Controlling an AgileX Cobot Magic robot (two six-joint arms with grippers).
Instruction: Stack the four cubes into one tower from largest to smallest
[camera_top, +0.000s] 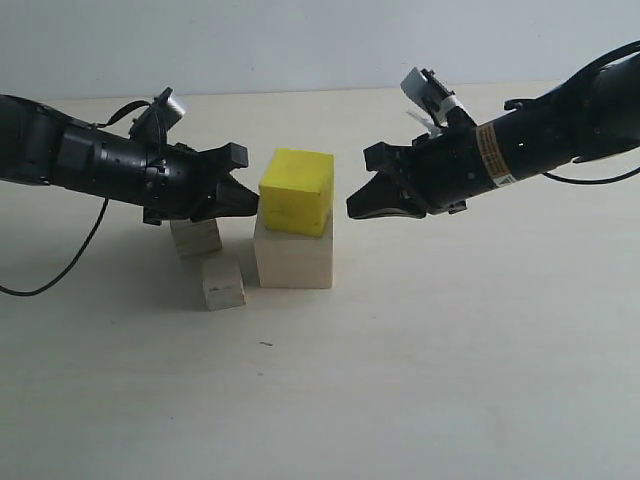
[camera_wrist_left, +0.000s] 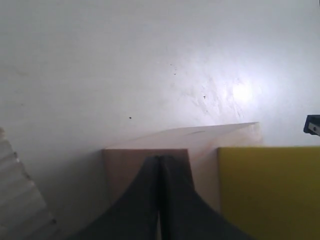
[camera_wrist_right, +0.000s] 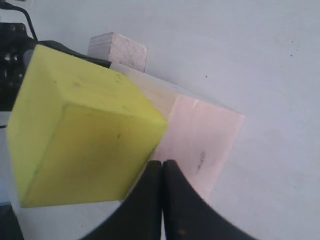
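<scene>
On the tabletop (camera_top: 450, 350) stands the large pale cube (camera_top: 293, 262). Atop it, skewed: yellow cube (camera_top: 296, 190). Left of it: plywood cube (camera_top: 196, 237) farther back, smallest cube (camera_top: 223, 283) nearer front. Above it, my left end effector (camera_top: 245, 203) and right end effector (camera_top: 352, 207), both pressed together and empty, flank the yellow one.

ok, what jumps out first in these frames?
The bright yellow cube sits skewed on the big pale cube, mid-scene. The left gripper and right gripper, both shut, point at it from either side. Below the left gripper, the nearer small cube and farther small cube lie unstacked.
</scene>
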